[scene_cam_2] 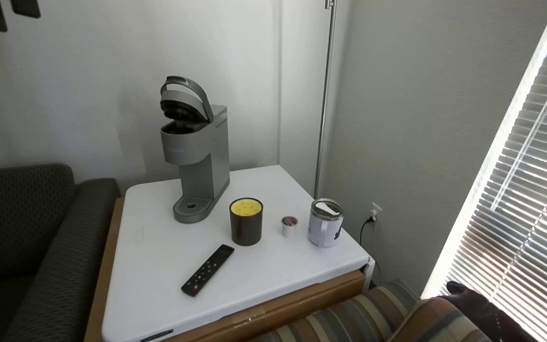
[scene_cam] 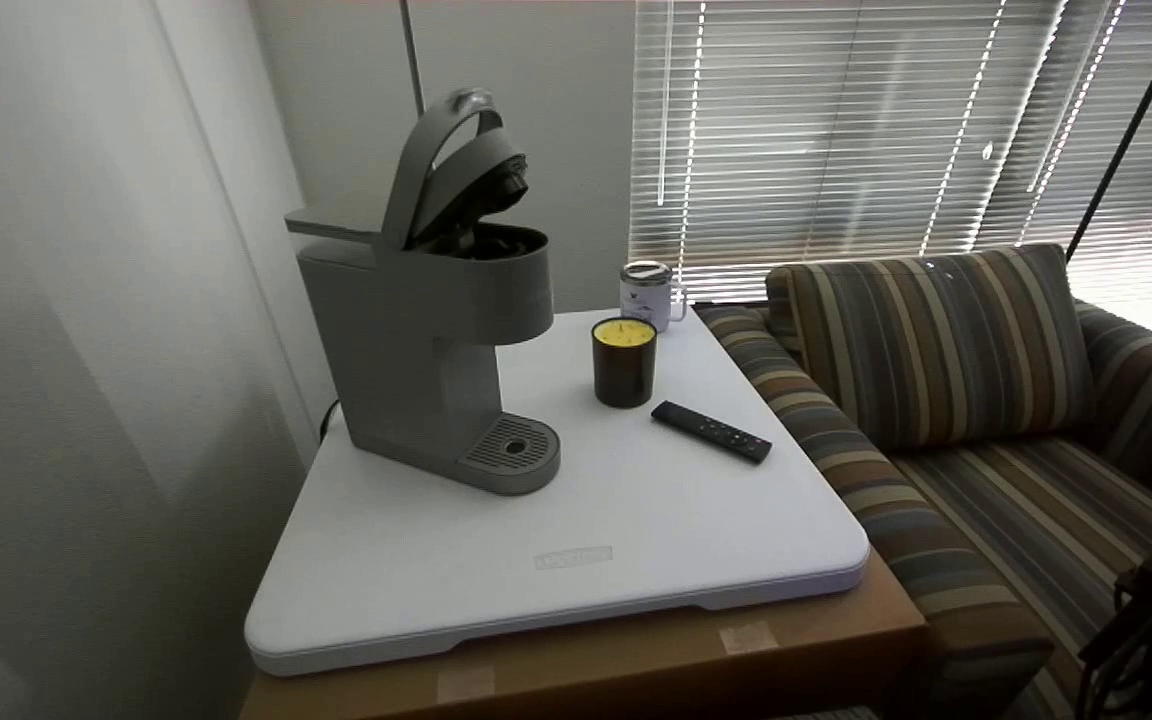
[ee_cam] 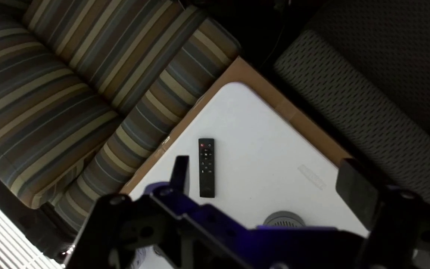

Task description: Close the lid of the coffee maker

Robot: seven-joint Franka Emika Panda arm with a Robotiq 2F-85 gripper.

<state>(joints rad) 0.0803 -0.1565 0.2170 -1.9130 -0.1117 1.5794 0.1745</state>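
The grey coffee maker [scene_cam: 396,340] stands upright on the white table, and it also shows in an exterior view [scene_cam_2: 183,148]. Its lid [scene_cam: 468,168] is raised and tilted back on its hinge, with the dark underside above the open brew head; it is the same for the lid [scene_cam_2: 183,98] in both exterior views. In the wrist view only the front of the machine's round base plate [ee_cam: 284,218] shows; the lid is hidden there. My gripper [ee_cam: 269,183] is open and empty, with its fingers wide apart above the table. Its fingertips [scene_cam_2: 8,10] show at an exterior view's top left corner, apart from the machine.
A dark jar with yellow top [scene_cam: 624,368], a remote [scene_cam_2: 208,270], a small pod [scene_cam_2: 289,228] and a lidded mug [scene_cam_2: 325,228] stand or lie on the white table [scene_cam: 416,570]. A wall is close behind the machine. A striped armchair [scene_cam: 936,350] adjoins the table.
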